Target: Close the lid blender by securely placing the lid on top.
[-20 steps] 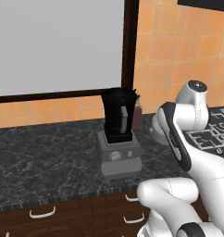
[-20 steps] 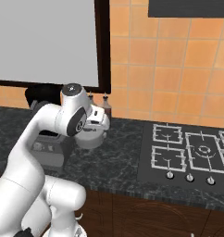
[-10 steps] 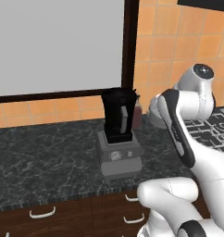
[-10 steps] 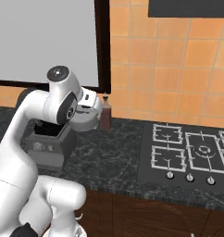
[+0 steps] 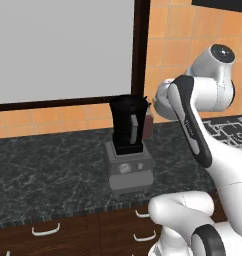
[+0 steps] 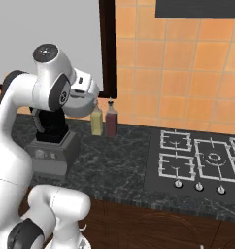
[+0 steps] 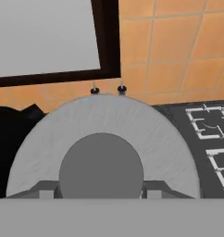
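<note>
Your gripper [image 7: 101, 196] clamped on lid [image 7: 104, 139]: round, light-grey, darker central knob; blender [image 5: 128, 145], dark open jar, just left.

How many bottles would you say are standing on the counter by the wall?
2. A yellowish bottle and a dark red bottle stand side by side against the tiled wall, between the blender and the stove. Others may be hidden behind the arm.
</note>
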